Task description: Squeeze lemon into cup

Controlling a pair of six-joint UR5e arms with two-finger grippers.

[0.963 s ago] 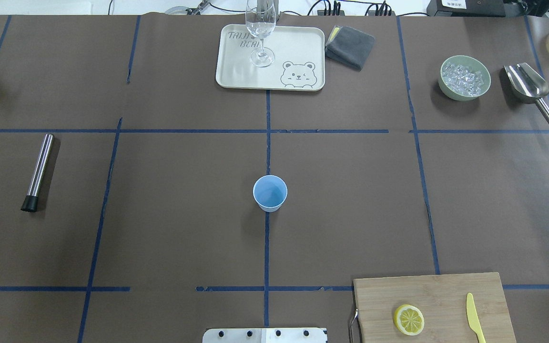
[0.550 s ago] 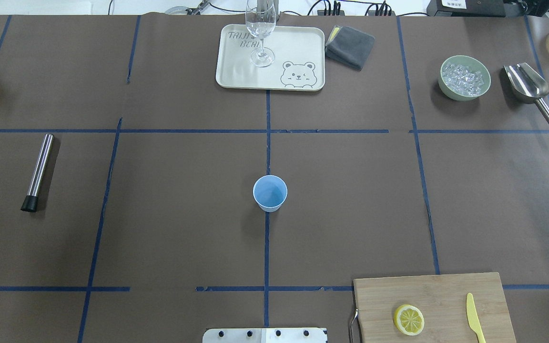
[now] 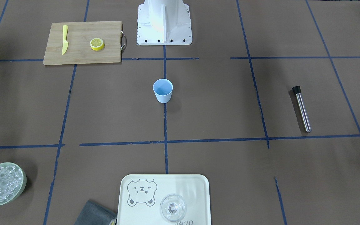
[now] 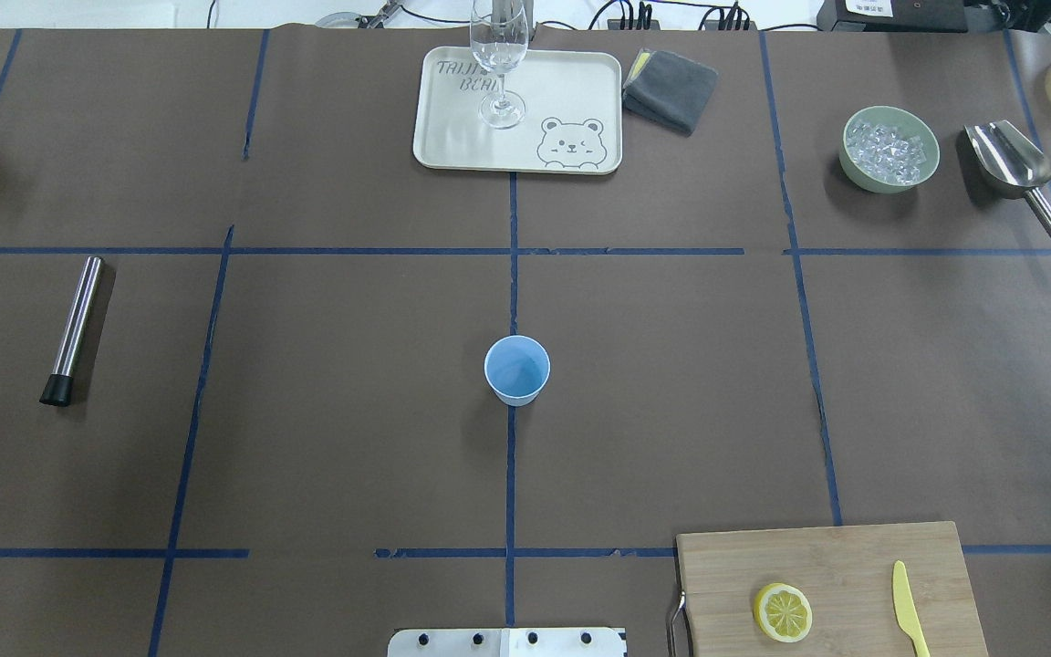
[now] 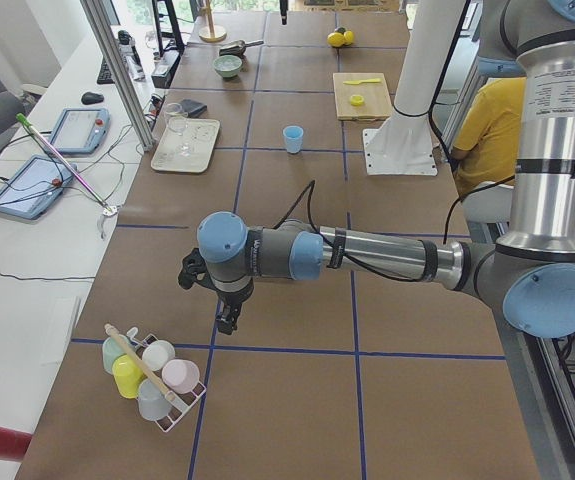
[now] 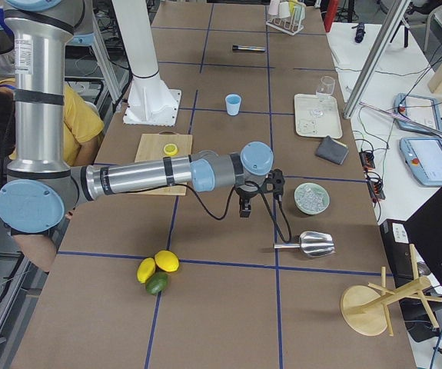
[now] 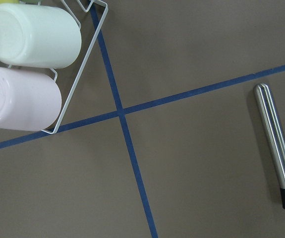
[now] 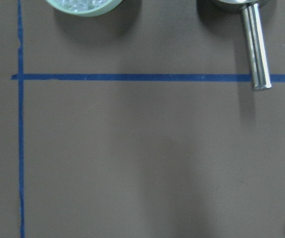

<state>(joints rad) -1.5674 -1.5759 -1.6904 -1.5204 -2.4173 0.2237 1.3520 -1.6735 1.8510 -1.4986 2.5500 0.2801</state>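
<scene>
The pale blue cup (image 4: 516, 368) stands upright and alone at the table's middle, also seen in the front-facing view as the cup (image 3: 162, 90). The lemon is in view. My left gripper (image 5: 229, 320) hangs far off at the table's left end, above the brown paper next to a wire cup rack (image 5: 152, 375); it is open. My right gripper (image 6: 244, 209) hovers at the right end, near the bowl of ice (image 6: 311, 197); it is open too. Neither wrist view shows fingers.
A wooden cutting board (image 4: 854, 557) at the near right carries a round lemon slice (image 4: 783, 611) and a yellow knife (image 4: 907, 607). At the far side are a tray (image 4: 571, 82) with a glass (image 4: 499, 55), a grey cloth (image 4: 670, 88) and a scoop (image 4: 1009, 162). A steel muddler (image 4: 74, 328) lies left.
A small dark part of the right arm has come into the overhead view at its right edge. Nothing on the table has moved.
</scene>
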